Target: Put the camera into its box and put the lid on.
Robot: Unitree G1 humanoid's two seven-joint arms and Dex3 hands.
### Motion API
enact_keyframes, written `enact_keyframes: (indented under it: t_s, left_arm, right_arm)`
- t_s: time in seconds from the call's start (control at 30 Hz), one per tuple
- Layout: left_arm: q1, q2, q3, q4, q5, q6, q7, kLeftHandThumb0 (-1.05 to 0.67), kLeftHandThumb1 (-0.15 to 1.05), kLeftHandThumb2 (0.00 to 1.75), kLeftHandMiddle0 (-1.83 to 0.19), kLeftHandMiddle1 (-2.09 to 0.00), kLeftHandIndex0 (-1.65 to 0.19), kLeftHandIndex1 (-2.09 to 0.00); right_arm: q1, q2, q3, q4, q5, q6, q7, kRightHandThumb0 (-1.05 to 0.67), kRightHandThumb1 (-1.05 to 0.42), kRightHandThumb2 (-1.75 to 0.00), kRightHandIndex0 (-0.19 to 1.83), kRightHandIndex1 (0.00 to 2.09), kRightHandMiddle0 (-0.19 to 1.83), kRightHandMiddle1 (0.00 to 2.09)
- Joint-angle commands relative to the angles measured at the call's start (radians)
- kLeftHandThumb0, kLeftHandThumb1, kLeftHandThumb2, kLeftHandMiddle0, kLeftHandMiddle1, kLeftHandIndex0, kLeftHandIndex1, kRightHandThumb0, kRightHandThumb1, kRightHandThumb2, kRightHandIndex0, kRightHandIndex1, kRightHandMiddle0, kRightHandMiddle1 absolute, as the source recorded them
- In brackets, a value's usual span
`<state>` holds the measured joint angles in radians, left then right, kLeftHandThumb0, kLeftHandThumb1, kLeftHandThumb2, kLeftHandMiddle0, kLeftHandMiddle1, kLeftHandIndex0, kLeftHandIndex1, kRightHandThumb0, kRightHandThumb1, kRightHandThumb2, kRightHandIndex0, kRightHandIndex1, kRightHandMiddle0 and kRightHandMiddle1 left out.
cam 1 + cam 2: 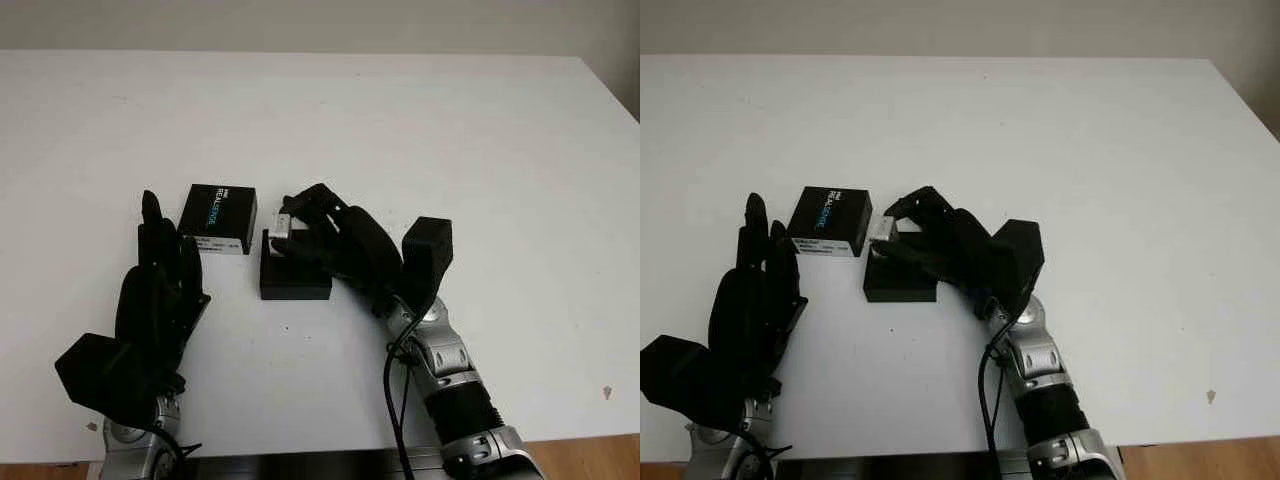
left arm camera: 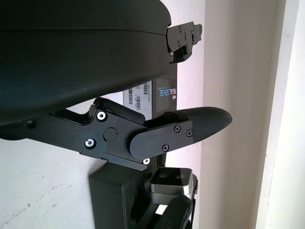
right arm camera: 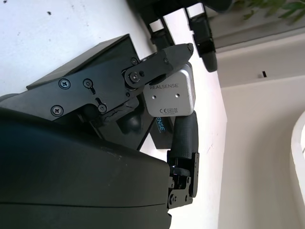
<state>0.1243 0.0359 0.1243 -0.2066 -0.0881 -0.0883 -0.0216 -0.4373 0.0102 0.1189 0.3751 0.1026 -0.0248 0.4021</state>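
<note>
Grasping the small silver camera (image 3: pixel 169 97) between its fingertips, the right hand (image 1: pixel 335 240) holds it over the far-left corner of the open black box (image 1: pixel 295 281) — its long axis runs roughly front to back on the white table (image 1: pixel 420 130). The right wrist view shows the camera's lettered face, which the head views cannot resolve. The lid (image 1: pixel 219 217), printed side up, lies just left of the box, while the left hand (image 1: pixel 160 290) is open, nearer the table's front edge — holding nothing.

Bright even light, soft faint shadows under the hands; wrist views blown out at walls, close shells blurred
</note>
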Motion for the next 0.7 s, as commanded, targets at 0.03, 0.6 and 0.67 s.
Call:
enact_keyframes:
  t_s: [0.03,0.6,0.67]
  left_arm:
    - [0.006,-0.003,-0.003,-0.011,0.005,-0.010,0.004,-0.67,1.05,0.64,0.19,-0.05,0.18,-0.04]
    - [0.011,0.002,-0.002,-0.018,0.001,-0.007,0.001,-0.67,1.05,0.64,0.19,-0.05,0.19,-0.05]
    - [0.011,0.002,0.000,-0.018,-0.004,-0.007,-0.002,-0.67,1.05,0.64,0.19,-0.05,0.19,-0.04]
  right_arm:
    - [0.007,-0.004,0.022,0.016,-0.019,-0.051,0.020,-0.45,-1.05,-0.17,-0.19,0.64,0.12,2.00]
    - [0.018,-0.062,0.066,0.039,-0.165,-0.234,-0.013,-0.44,-1.04,-0.08,-0.19,0.85,0.17,1.91]
    - [0.024,-0.064,0.067,0.021,-0.173,-0.227,-0.024,-0.44,-1.05,-0.08,-0.19,0.86,0.17,1.89]
